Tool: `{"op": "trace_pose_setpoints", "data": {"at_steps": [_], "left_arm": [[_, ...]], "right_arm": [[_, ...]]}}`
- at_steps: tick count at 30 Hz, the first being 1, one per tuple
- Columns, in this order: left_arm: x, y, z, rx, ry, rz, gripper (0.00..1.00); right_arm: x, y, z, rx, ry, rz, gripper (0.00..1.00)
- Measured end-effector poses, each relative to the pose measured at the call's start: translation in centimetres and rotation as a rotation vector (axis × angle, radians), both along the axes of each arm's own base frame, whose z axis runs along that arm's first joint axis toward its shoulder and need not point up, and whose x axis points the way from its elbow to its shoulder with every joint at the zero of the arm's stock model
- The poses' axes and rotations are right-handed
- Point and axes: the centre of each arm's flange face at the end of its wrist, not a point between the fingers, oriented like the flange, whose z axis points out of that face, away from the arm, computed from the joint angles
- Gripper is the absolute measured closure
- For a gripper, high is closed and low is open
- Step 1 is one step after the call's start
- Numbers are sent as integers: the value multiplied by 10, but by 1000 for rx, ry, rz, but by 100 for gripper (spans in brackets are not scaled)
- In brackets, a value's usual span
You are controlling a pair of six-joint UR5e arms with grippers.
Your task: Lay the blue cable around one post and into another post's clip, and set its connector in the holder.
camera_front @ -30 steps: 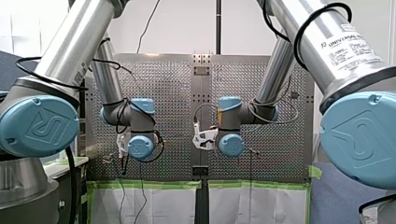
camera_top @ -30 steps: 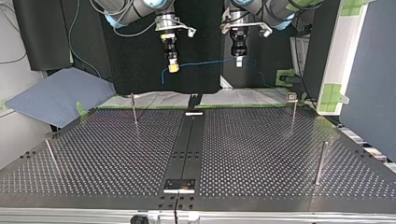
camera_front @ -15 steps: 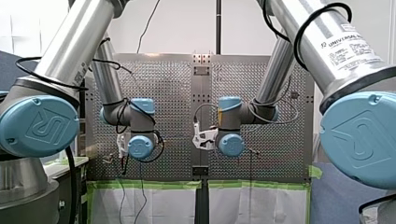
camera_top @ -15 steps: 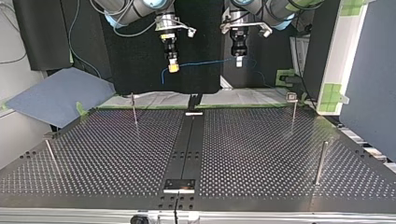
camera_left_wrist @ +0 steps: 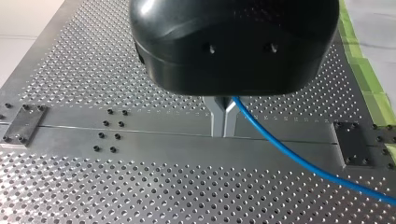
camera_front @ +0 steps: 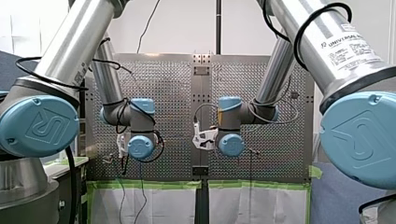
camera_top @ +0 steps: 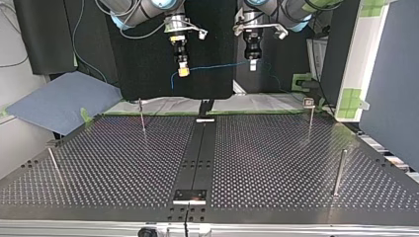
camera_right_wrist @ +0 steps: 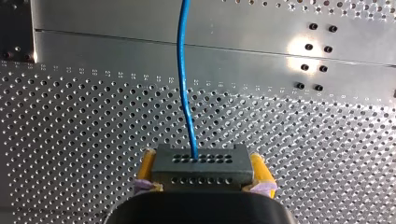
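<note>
The blue cable [camera_right_wrist: 184,70] hung between the two arms.
The right gripper [camera_right_wrist: 204,169] clamped the cable's dark connector [camera_right_wrist: 201,161] between its yellow pads [camera_right_wrist: 147,167], with the cable running straight ahead. The left gripper [camera_left_wrist: 223,130] pinched the cable between closed metal fingers [camera_left_wrist: 216,119].

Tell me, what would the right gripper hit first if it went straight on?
Probably the perforated table: the right gripper, shut on the connector, points at its bare holes, nothing else between, though the gap is unclear.

Blue cable [camera_top: 217,65] hangs between right tool [camera_top: 183,72] and left tool [camera_top: 253,65], both gripping.
</note>
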Motion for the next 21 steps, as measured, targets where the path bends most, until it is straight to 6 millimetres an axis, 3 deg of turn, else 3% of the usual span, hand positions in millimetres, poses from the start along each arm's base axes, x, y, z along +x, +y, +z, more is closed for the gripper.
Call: {"op": "trace_pose_setpoints", "data": {"at_steps": [21], "left_arm": [[0,0,0,0,0,0,100]], "right_arm": [[0,0,0,0,0,0,100]]}}
